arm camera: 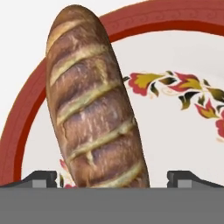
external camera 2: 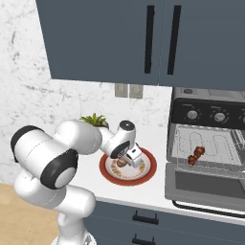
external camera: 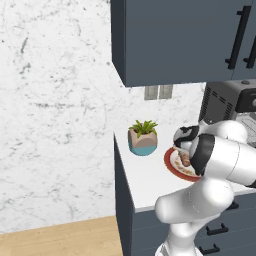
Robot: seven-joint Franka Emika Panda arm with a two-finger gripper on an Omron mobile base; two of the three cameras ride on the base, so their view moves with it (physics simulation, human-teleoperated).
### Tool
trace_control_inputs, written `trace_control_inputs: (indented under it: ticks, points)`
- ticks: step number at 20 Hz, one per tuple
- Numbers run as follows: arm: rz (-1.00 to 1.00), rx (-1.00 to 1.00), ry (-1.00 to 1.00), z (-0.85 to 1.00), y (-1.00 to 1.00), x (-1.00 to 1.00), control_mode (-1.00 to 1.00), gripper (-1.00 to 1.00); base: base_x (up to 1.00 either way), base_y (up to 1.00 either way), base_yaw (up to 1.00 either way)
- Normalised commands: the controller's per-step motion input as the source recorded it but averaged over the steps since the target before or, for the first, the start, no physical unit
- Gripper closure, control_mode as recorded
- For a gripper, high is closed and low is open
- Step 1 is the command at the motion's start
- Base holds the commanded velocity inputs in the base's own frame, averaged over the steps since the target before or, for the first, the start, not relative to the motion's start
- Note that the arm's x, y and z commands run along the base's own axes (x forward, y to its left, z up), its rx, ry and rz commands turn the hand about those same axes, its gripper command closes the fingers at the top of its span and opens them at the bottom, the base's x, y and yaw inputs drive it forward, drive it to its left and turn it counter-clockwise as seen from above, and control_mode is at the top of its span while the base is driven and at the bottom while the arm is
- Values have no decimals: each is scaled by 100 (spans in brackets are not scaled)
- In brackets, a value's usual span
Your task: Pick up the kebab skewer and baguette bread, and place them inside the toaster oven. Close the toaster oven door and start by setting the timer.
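Note:
The baguette bread point(arm camera: 92, 109), a tan-brown scored loaf, lies on a red-rimmed plate point(arm camera: 175, 22). My gripper point(arm camera: 113, 179) is open just above it, one fingertip on each side of the loaf's near end. From the right base view the gripper point(external camera 2: 128, 159) hangs over the baguette bread point(external camera 2: 121, 163) on the plate point(external camera 2: 146, 178). The kebab skewer point(external camera 2: 196, 155) rests on the rack inside the toaster oven point(external camera 2: 210, 107). The toaster oven door point(external camera 2: 206, 187) is folded down, open. In the left base view my arm hides much of the plate point(external camera: 167, 162); the baguette bread point(external camera: 186, 160) peeks out.
A small potted plant point(external camera: 143, 137) stands on the counter left of the plate. Dark wall cabinets point(external camera 2: 143, 38) hang above. The oven's knobs point(external camera 2: 192, 115) sit in a row above its opening. The counter's front edge runs just below the plate.

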Motion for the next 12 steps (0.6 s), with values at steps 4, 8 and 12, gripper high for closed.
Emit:
trace_control_inputs:
  ticks: [4,8,12]
  points:
    - [10,0,0,-27,0,0,-100,-100,0,0,0]
    - [9,0,0,-34,4,0,-100,-100,0,0,0]
    - [8,0,0,-14,-3,-17,-100,100,0,0,0]
